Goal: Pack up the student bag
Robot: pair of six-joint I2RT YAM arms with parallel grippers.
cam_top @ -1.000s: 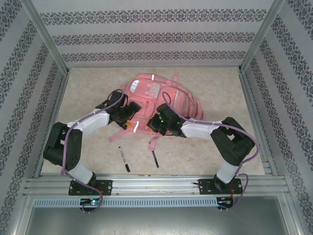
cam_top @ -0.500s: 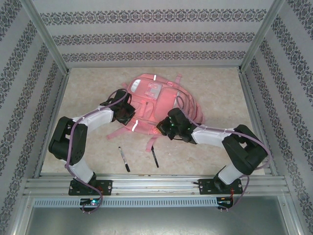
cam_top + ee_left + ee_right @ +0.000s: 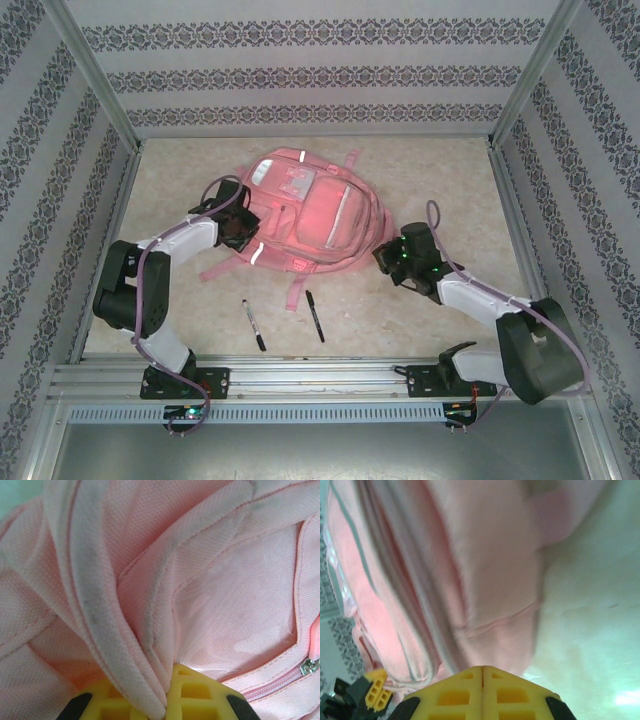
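A large pink fabric backpack (image 3: 310,215) lies on the beige table (image 3: 440,170), in the middle and toward the far side, with its straps trailing toward the near side. The left gripper (image 3: 243,232) sits at the backpack's left edge, its jaws pinched on a fold of the fabric. The right gripper (image 3: 385,258), jaws together, is just beside the backpack's right near corner. Nearer than the backpack, a slim white pen with a black cap and a slim black pen lie apart from each other: the left pen (image 3: 254,325) and the right pen (image 3: 315,315), the right one close to a strap's end.

The student bag (image 3: 215,605) runs past every edge of the left wrist view, a fold of its fabric between the left hand's (image 3: 167,702) fingertips.
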